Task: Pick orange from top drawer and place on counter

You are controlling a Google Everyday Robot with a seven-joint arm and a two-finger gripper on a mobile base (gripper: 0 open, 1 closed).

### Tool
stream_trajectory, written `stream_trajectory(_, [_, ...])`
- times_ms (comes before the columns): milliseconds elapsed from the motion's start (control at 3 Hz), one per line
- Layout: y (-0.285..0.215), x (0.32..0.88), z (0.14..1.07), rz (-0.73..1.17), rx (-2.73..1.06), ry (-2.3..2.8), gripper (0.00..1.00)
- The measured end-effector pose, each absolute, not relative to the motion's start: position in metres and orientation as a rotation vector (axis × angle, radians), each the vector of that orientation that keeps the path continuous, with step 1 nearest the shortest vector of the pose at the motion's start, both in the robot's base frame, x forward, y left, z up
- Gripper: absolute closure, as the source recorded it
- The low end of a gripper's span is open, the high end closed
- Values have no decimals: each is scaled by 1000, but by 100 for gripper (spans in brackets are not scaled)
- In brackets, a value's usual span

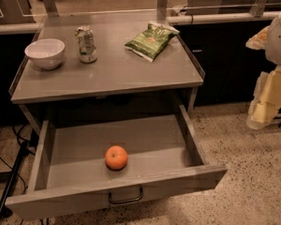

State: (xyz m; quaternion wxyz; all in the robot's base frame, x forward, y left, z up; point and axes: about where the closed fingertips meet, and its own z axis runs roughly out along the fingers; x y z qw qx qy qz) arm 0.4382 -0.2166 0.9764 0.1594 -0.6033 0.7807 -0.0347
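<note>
The orange (116, 157) lies in the open top drawer (84, 149), near the front panel and a little left of centre. The drawer is pulled fully out, and its dark loop handle (125, 197) shows on the front. The grey counter (117, 69) is the cabinet top above it. My gripper (266, 108) hangs at the right edge of the view, pale and yellowish. It is above the floor, well to the right of the drawer and apart from the orange.
On the counter stand a white bowl (45, 53) at the left, a dented can (86, 44) beside it and a green snack bag (151, 40) at the back right. A long pale-edged counter with dark fronts (225, 18) runs behind. Black cables (11, 172) lie on the floor at left.
</note>
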Motion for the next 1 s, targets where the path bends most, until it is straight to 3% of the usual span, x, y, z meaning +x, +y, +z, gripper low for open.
stream_trajectory(1000, [-175, 451, 971, -109, -1848, 2122, 0])
